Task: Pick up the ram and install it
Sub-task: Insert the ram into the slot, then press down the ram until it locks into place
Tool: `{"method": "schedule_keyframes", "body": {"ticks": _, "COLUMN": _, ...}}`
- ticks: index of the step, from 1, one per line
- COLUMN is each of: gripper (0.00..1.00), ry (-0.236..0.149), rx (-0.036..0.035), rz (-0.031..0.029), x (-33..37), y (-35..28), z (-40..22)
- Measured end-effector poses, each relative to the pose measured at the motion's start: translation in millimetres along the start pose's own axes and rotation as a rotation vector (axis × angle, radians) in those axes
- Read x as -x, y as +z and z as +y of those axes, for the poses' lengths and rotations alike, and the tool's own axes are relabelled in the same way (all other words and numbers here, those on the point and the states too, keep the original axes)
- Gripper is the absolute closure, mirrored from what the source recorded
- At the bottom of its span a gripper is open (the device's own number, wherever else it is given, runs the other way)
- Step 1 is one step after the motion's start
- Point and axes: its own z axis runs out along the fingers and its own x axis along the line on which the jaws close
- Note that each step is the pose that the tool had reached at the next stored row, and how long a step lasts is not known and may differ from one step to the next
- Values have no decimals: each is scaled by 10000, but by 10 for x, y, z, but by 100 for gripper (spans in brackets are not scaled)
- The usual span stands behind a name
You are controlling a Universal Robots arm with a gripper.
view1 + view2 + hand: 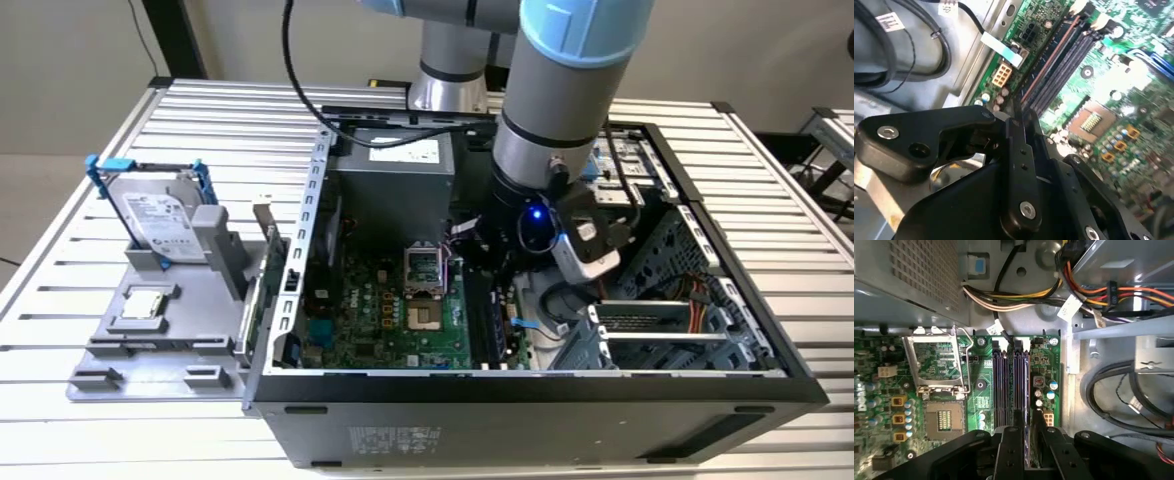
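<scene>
Reaching down into the open computer case on the bench, right of centre in the exterior view, my pincer is clamped shut on the ram. In the first wrist view the stick shows edge-on between my fingers at the bottom middle of the frame, lined up with the dark memory slots on the green motherboard. Can't tell if it's touching a slot. The open processor socket sits lower left. At the left of the exterior view, the hard drive stands in a grey holder.
</scene>
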Motion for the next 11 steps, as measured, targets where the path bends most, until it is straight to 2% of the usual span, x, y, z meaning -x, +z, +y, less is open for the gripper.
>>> {"method": "schedule_keyframes", "body": {"ticks": 2, "gripper": 0, "ry": 0, "rx": 0, "rz": 4, "x": 2, "y": -86, "z": 0}}
{"method": "schedule_keyframes", "body": {"ticks": 4, "gripper": 0, "ry": -1, "rx": 4, "rz": 3, "x": 3, "y": -97, "z": 1}}
{"method": "schedule_keyframes", "body": {"ticks": 5, "gripper": 100, "ry": -1, "rx": 4, "rz": 4, "x": 3, "y": -98, "z": 1}}
{"method": "schedule_keyframes", "body": {"ticks": 11, "gripper": 100, "ry": -1, "rx": 1, "rz": 4, "x": 3, "y": -108, "z": 0}}
